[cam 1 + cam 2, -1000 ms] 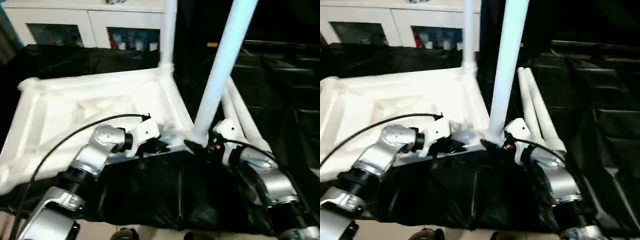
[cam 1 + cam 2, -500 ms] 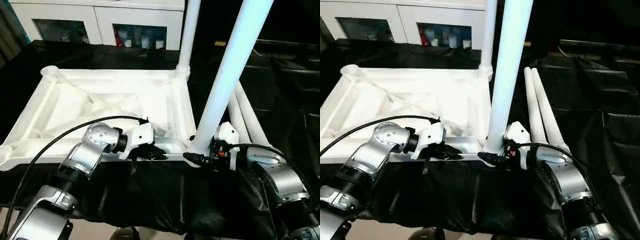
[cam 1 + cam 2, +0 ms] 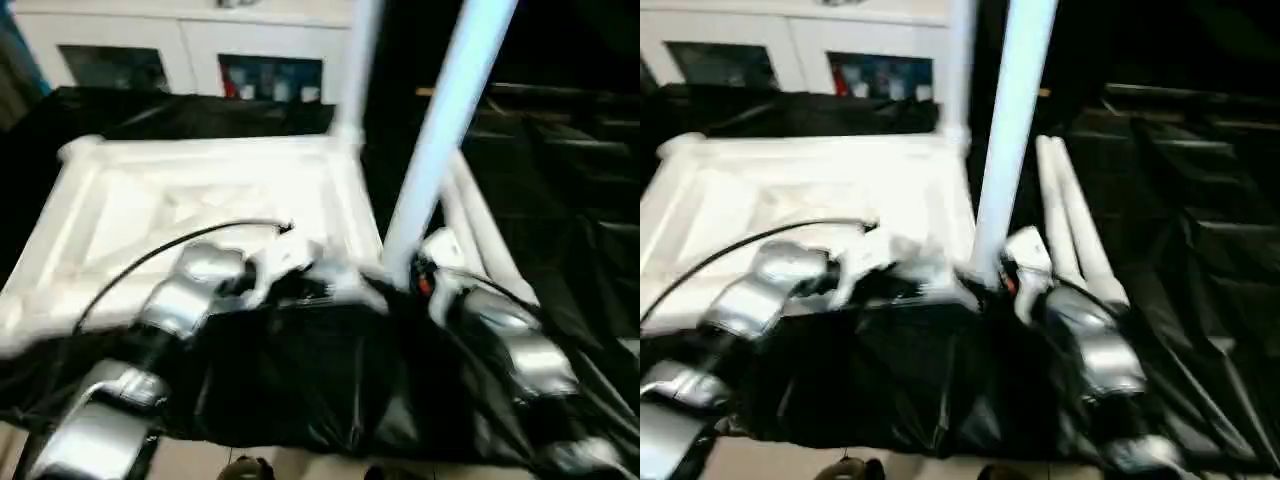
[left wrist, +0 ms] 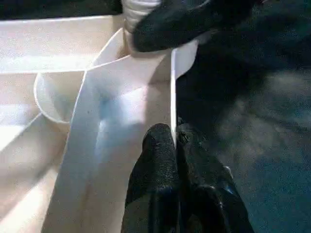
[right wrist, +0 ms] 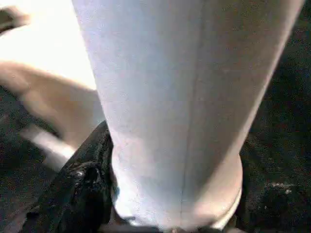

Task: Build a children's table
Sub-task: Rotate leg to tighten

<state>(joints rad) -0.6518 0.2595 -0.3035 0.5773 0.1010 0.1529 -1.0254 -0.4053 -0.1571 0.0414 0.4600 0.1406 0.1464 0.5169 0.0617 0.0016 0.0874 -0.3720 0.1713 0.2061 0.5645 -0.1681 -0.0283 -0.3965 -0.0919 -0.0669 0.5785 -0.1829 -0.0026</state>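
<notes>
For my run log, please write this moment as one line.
left gripper: shut on tabletop rim | right gripper: at upright leg base | spare legs: lying beside tabletop

Motion blur smears both head views; glare bleaches the white plastic square tabletop [image 3: 200, 190] against dark surroundings.

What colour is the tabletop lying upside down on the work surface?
White. The tabletop shows best in the left eye view.

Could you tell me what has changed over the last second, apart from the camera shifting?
Little has. The right gripper stays around the base of the near leg in the tabletop's corner. The left gripper stays pinched on the near rim. The far leg still stands, and two spare legs still lie alongside.
</notes>
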